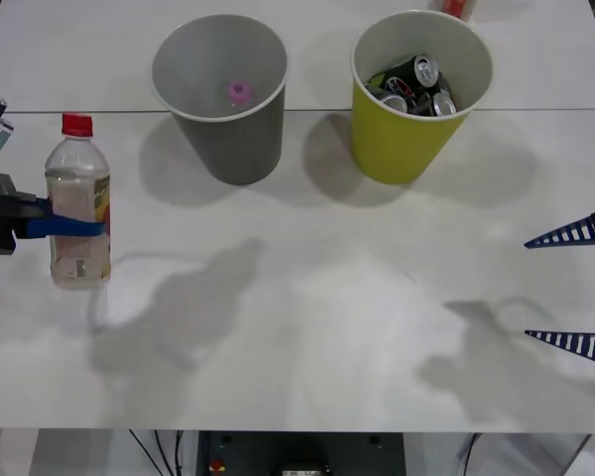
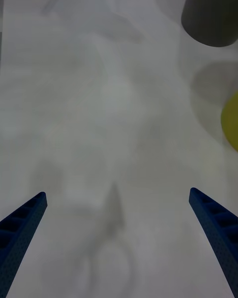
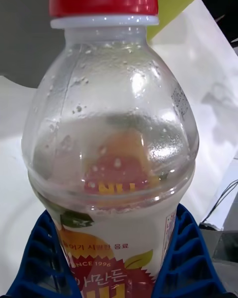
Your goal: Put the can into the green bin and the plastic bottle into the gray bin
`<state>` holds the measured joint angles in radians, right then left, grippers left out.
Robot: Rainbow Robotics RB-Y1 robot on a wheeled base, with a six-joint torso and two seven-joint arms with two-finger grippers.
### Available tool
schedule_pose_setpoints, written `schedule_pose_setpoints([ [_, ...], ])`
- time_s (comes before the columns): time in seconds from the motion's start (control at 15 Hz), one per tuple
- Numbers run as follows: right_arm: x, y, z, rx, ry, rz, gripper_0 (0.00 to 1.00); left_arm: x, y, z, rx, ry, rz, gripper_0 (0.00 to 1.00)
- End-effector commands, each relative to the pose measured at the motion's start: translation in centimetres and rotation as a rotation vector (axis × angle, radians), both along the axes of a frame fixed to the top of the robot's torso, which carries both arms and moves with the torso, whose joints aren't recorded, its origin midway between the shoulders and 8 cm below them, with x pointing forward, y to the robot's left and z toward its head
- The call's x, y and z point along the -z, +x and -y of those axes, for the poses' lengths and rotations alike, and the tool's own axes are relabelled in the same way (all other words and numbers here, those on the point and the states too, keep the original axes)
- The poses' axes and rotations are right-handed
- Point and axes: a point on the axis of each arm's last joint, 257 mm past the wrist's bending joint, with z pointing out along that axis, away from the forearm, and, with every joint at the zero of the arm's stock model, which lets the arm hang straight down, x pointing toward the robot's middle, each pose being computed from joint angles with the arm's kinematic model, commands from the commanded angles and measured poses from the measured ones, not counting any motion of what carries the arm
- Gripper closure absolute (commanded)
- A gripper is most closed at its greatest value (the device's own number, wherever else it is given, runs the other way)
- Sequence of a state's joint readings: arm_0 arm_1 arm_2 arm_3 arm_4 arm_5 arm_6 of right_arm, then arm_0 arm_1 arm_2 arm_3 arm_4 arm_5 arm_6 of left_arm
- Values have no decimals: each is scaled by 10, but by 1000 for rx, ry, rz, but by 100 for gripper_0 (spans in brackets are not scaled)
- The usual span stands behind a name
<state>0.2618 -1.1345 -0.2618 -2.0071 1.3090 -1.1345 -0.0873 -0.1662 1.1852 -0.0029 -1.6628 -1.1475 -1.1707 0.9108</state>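
The left gripper (image 1: pixel 74 227) is at the table's left side & squeezes the plastic bottle (image 1: pixel 77 201) around its middle. The bottle is upright w/ its red cap (image 1: pixel 76 124) on top. Its bottom hangs well above the white table (image 1: pixel 307 327). In the left wrist view the blue fingers (image 3: pixel 186 258) hug both sides of the plastic bottle (image 3: pixel 111 149), right at its label.

The gray bin (image 1: pixel 221 94) stands at the back, left of the middle. A small pink cap (image 1: pixel 238 92) sits down inside it. The green bin (image 1: pixel 418 91) stands just beside it on the right, not touching. It has dark cans (image 1: pixel 416 84) in it.

The right gripper (image 1: pixel 572 290) is at the right edge of the table, well apart from the bins. Its fingers are spread wide w/ nothing between them. The right wrist view shows the fingers (image 2: pixel 22 228) wide apart over bare table, w/ the gray bin (image 2: pixel 210 15) & a bit of the green bin (image 2: pixel 231 121) farther off.
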Motion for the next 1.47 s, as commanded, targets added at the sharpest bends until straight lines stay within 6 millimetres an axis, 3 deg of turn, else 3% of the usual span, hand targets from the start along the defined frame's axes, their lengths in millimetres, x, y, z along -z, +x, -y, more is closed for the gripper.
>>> schedule_pose_setpoints([
  [0.07,0,0,0,0,0,0,0,-20,-9,-13,8,74,-71,100],
  [0.27,0,0,0,0,0,0,0,-37,-10,-24,23,240,-85,100],
  [0.47,0,0,0,0,0,0,0,-52,4,-17,38,353,-56,100],
  [0.93,0,0,0,0,0,0,0,-109,69,17,53,441,-10,100],
  [1.47,0,0,0,0,0,0,0,-165,142,73,5,520,81,100],
])
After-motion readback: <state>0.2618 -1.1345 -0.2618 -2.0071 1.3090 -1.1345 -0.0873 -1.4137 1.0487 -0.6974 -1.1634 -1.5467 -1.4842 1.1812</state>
